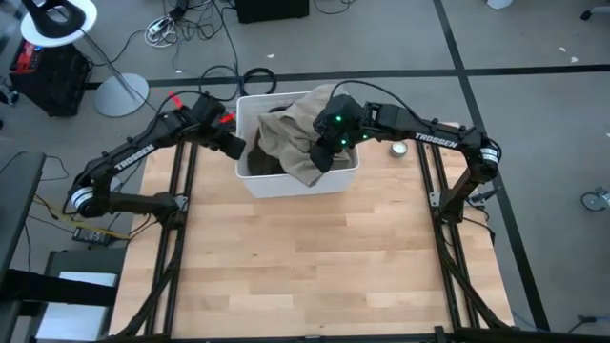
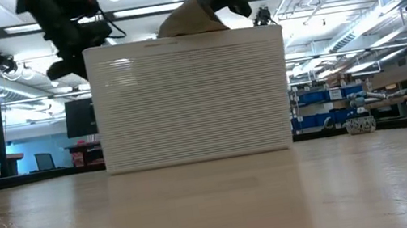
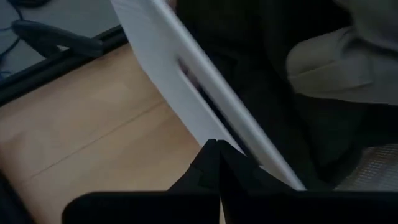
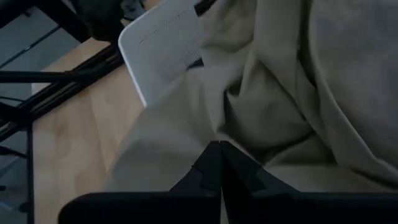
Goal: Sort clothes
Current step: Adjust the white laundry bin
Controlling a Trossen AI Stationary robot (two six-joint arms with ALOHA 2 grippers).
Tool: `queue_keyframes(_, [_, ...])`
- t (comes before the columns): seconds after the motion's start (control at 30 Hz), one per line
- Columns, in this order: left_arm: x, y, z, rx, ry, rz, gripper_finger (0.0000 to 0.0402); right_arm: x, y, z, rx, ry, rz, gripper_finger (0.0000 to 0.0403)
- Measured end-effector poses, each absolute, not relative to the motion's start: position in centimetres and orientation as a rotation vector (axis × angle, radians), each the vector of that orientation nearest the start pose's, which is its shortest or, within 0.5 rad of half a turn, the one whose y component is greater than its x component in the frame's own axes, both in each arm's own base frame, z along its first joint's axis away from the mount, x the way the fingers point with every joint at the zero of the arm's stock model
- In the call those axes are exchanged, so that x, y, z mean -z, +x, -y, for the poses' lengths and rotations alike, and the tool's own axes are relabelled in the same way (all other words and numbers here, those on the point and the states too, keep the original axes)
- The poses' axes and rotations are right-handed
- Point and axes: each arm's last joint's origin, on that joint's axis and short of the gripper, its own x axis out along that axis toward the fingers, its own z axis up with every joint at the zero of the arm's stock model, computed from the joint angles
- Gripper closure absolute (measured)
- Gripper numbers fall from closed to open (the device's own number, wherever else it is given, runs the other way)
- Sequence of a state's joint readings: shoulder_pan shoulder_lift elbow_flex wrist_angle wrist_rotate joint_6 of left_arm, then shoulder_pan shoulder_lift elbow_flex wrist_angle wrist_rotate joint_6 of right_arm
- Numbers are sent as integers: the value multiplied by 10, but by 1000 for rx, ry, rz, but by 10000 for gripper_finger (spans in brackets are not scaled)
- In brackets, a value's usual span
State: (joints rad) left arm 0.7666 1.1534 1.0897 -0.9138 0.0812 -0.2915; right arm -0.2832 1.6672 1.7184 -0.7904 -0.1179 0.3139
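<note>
Both my grippers are closed, empty: left gripper [image 1: 232, 145] outside the white bin's [image 1: 297, 182] left wall, right gripper [image 1: 325, 152] above the beige garment [image 1: 303, 143] draped over its front rim. I risk snagging it.

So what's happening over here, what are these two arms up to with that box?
Both arms are bent over a white bin of clothes at the table's far edge. The right gripper sits shut over a beige garment heaped on top and spilling over the front rim. The left gripper is shut at the bin's left wall, holding nothing. Darker clothes lie underneath.
</note>
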Motion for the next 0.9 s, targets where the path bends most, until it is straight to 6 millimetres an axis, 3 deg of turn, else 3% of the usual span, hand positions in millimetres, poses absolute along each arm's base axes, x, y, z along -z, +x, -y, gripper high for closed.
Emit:
queue_keyframes(0.23, [-302, 173, -163, -751, -652, -769, 401, -367, 340, 87, 336, 435, -800, 403])
queue_keyframes(0.47, [-307, 178, -169, -761, -561, -696, 401, -375, 333, 75, 332, 390, -793, 403])
queue_keyframes(0.73, [-312, 168, -166, -828, -591, -751, 401, -389, 323, 69, 324, 376, -753, 403])
queue_keyframes(0.9, [-331, 153, -150, -827, -549, -688, 401, -403, 310, 62, 303, 351, -711, 403])
